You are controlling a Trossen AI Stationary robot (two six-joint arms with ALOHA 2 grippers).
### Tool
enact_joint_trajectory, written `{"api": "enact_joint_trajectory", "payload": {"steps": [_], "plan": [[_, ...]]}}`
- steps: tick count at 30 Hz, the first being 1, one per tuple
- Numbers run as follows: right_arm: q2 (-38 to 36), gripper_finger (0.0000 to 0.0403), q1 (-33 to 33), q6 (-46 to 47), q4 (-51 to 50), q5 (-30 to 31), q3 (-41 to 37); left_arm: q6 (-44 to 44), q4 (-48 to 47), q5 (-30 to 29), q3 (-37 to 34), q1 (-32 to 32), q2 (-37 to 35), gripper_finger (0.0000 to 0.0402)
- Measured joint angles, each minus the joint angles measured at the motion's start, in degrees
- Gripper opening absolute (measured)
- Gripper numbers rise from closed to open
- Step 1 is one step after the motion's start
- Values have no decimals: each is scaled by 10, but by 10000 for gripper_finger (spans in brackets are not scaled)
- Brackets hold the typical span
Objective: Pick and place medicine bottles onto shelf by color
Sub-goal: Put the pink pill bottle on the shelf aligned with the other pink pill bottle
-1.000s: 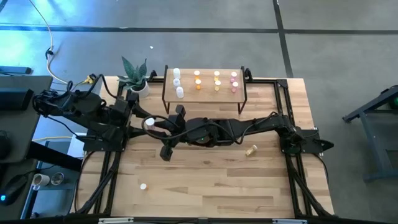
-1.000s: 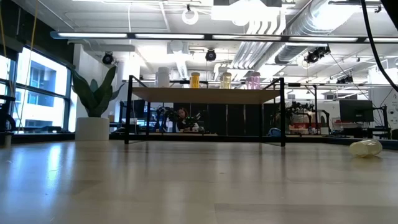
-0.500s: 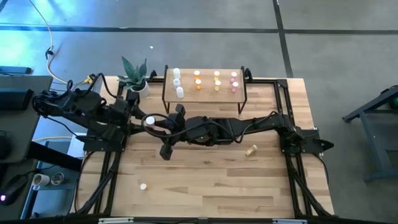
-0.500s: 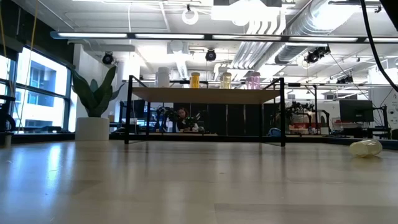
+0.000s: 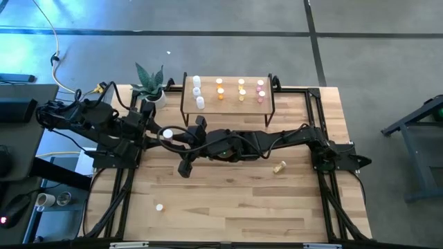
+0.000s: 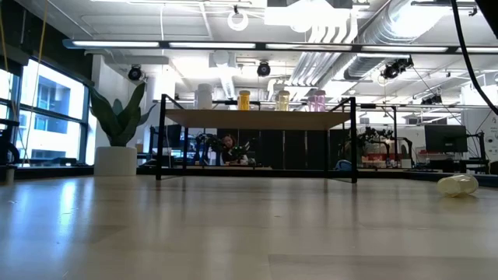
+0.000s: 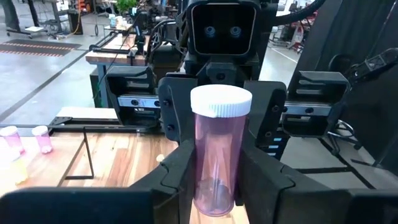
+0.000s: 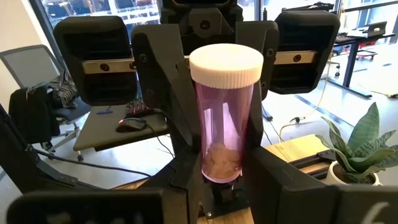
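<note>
**Both grippers closed on one pink bottle in front of the shelf**

The left gripper (image 7: 214,180) and the right gripper (image 8: 225,168) met nose to nose above the table (image 5: 228,200), just in front of the shelf (image 5: 228,105). A pink bottle (image 7: 217,155) with a white cap stood upright between them. In the left wrist view it sat squarely between that arm's own dark fingers (image 7: 177,168), which pressed its sides, with the cap clear above the fingertips. The right wrist view showed the same bottle clamped between the right arm's fingers (image 8: 264,168) in the same way, its lower part sunk between them. So each pair of jaws was drawn narrow around the bottle, gripping it from opposite directions.

From above, the bottle's white cap (image 5: 167,134) showed at the point where the two arms came together, toward the left end of the shelf and near the potted plant (image 5: 149,84).

On the shelf stood other bottles in rows: white ones (image 5: 198,93) at the left end, orange-yellow ones (image 5: 220,88) next, and pink ones (image 5: 260,90) at the right end. A yellowish bottle (image 5: 279,167) lay on its side on the table, well apart from both jaws on the right arm's side. A small white bottle (image 5: 159,207) stood alone, well apart toward the table's front edge.
</note>
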Motion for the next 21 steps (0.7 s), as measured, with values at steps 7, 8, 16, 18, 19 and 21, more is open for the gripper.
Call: {"api": "enact_joint_trajectory", "payload": {"steps": [7, 8, 16, 18, 19, 21], "plan": [[-4, 117, -3, -2, -43, -3, 0, 1, 2, -11, -1, 0, 1, 95], [-4, 126, -4, -2, -52, -2, 0, 1, 6, -17, 0, 0, 0, 95], [-43, 178, -16, -4, -192, 6, 0, 20, 1, -77, 0, 3, 4, 95], [-54, 181, -24, -8, -238, 11, 0, 23, 3, -82, 1, 8, 7, 95], [-61, 181, -28, -9, -252, 13, -1, 23, 2, -82, 1, 12, 8, 95], [-78, 181, -38, -18, -278, 18, -1, 24, 1, -82, 0, 20, 13, 95]]}}
